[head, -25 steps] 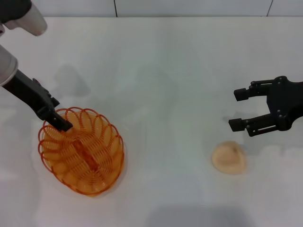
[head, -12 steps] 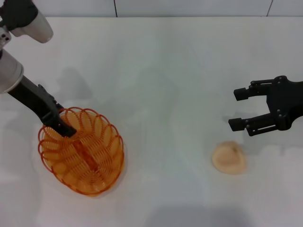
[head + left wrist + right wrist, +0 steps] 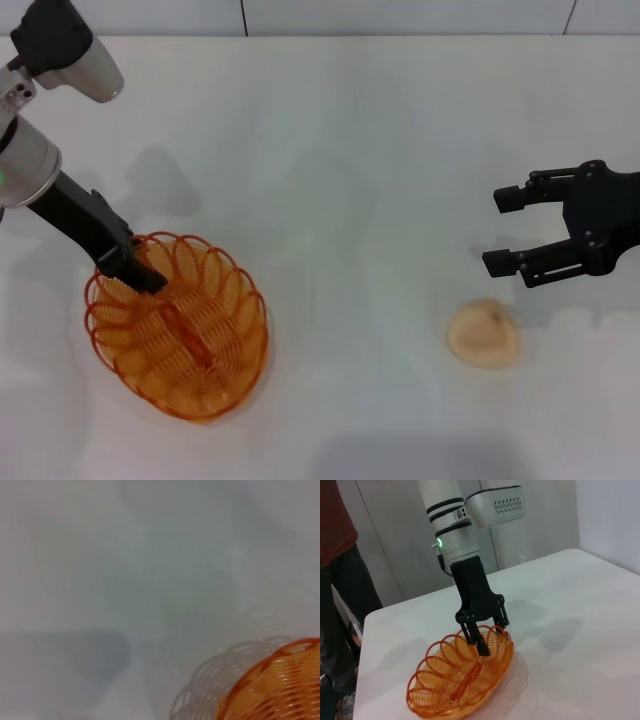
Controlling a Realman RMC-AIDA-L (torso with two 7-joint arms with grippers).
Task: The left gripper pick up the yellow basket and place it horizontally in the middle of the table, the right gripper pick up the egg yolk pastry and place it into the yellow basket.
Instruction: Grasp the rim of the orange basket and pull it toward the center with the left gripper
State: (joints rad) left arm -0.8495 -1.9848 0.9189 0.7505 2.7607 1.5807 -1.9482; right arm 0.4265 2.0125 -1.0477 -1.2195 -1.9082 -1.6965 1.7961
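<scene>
The wide, plain white table lay before me, with pale wall panels along its far edge. My left gripper, a black two-fingered claw on a black and silver arm, was closing at the far-left rim of the yellow basket, an oval orange-amber wire basket with a looped, scalloped rim, on the near left of the table. Over the last second the basket had shifted slightly toward the right but still lay flat on the table; the lift had not yet begun and the carry to the middle lay ahead. My right gripper, the matching black claw, had not moved; it hung with its fingers spread, holding nothing, just beyond the egg yolk pastry, a small pale beige domed bun resting untouched on the near right.
</scene>
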